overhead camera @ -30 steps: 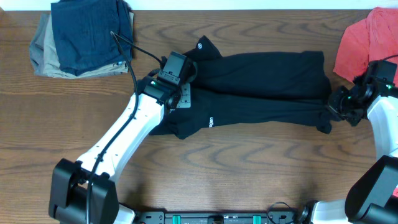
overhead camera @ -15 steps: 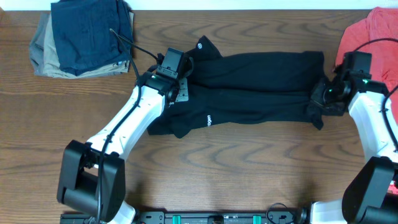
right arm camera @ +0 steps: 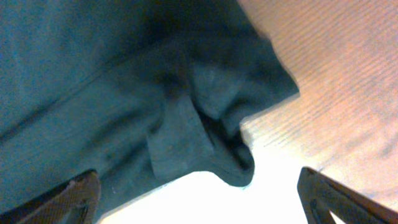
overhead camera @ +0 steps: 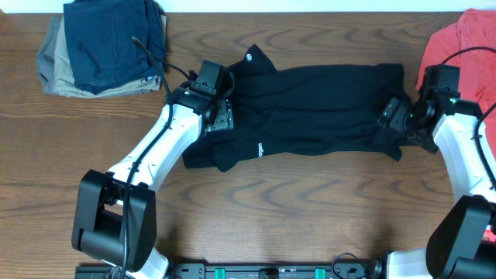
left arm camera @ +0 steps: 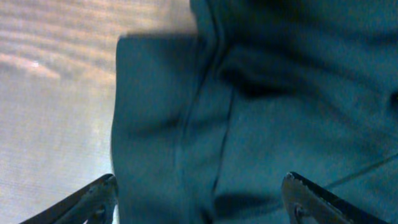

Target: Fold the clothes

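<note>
We see the shirt (overhead camera: 310,105) stretched long on the table (overhead camera: 310,209); left gripper (overhead camera: 219,118) and right gripper (overhead camera: 392,112) hover over its ends, jaws wide, holding nothing.

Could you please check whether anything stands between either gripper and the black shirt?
Nothing visible does. The left gripper hangs open over the black shirt at its collar end, the right gripper open over the opposite end; both wrist views show only shirt fabric and table below them.
</note>
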You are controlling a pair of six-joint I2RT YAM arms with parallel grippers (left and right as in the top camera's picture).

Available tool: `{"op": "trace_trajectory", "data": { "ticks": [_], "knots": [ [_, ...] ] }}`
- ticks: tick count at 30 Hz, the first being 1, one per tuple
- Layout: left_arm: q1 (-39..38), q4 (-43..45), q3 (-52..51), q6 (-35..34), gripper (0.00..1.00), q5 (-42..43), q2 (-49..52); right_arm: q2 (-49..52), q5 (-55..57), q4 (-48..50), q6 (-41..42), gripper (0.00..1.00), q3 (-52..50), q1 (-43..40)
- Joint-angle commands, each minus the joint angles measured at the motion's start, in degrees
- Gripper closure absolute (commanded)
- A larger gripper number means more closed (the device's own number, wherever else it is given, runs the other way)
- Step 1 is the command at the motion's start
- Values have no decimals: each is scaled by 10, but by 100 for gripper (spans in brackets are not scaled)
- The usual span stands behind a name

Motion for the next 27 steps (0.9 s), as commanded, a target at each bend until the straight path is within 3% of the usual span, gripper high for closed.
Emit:
{"op": "trace_trajectory", "data": {
  "ticks": [1, 7, 10, 27],
  "knots": [
    [2, -38, 0, 0, 14, 15, -26, -3, -30, -32, -10, 1, 14, 1],
    [-1, -101, -6, 0, 35, 143, -21, -3, -67, -88, -11, 1, 5, 3],
    [-10, -98, -23, 0, 35, 190, -9, -3, -65, -80, -11, 1, -15, 8],
    [-24, -36, -55, 8, 36, 176, 72, -3, -65, 75, -7, 3, -138, 10]
  ]
}}
